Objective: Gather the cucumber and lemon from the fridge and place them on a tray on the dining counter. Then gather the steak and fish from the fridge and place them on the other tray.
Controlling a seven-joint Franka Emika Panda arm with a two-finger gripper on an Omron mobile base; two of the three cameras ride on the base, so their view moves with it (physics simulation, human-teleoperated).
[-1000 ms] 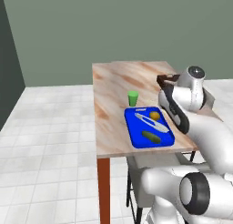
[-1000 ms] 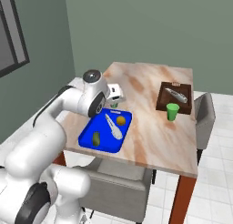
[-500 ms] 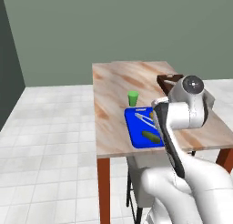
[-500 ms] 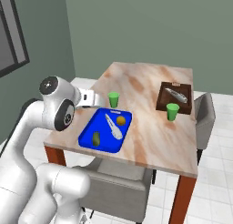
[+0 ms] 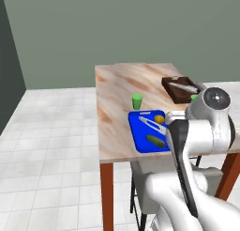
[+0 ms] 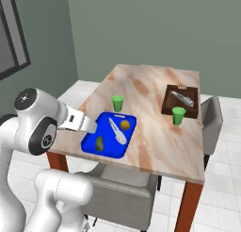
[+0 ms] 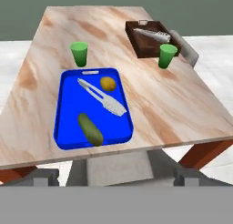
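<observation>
Since the cucumber and lemon are both sitting in the blue tray, I'd call the first half of this job done. Going left to right in the hand view: the blue tray sits near the front edge of the worktop, toward its left side, with the cucumber at the tray's near end and the lemon up by the far right corner. Between them lies a long silvery thing, diagonal across the tray. It looks like tongs. A green cup stands just beyond the tray's far edge.

Further right, the brown tray is up at the far right corner of the worktop with a pair of silvery tongs lying in it, so I'd guess the fish isn't delivered yet. A second green cup stands just in front of that tray.

No steak or fish that I can spot on either tray, so that's probably what's left.

The jaws are spread wide with nothing in them, pulled back off the front edge of the worktop, well apart from everything.
</observation>
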